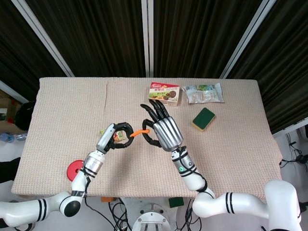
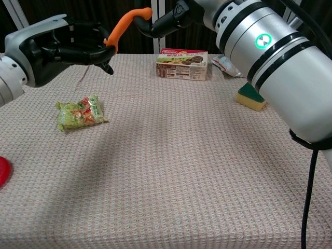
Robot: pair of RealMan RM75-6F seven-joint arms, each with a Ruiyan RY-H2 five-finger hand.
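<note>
While both arms meet above the middle of the surface [image 1: 72, 106], an orange strip [image 2: 123, 24] hangs in the air between them, clear of the cloth.

Left robot hand [image 2: 62, 46]: fingers curled around the lower end of the strip, holding it; seen from above [image 1: 115, 137], it sits just over a green snack packet [image 2: 80, 112].

Right robot hand [image 1: 161, 129]: thumb and one finger pinch the upper, bent end of the strip, the other fingers spread toward the far edge. In the chest view its dark thumb shows, at the strip's top.

Strip: curved, tilted, its high end to the right, its low end to the left.

Other items on the surface:
- biscuit box [image 1: 165, 93], far side, just beyond the right robot hand's fingers
- clear bag [image 1: 204, 93], beside the box, to the right
- sponge [image 1: 203, 119], green top, yellow base, nearer than the bag
- red disc [image 1: 75, 170], near the front left edge, well apart from the rest
</note>
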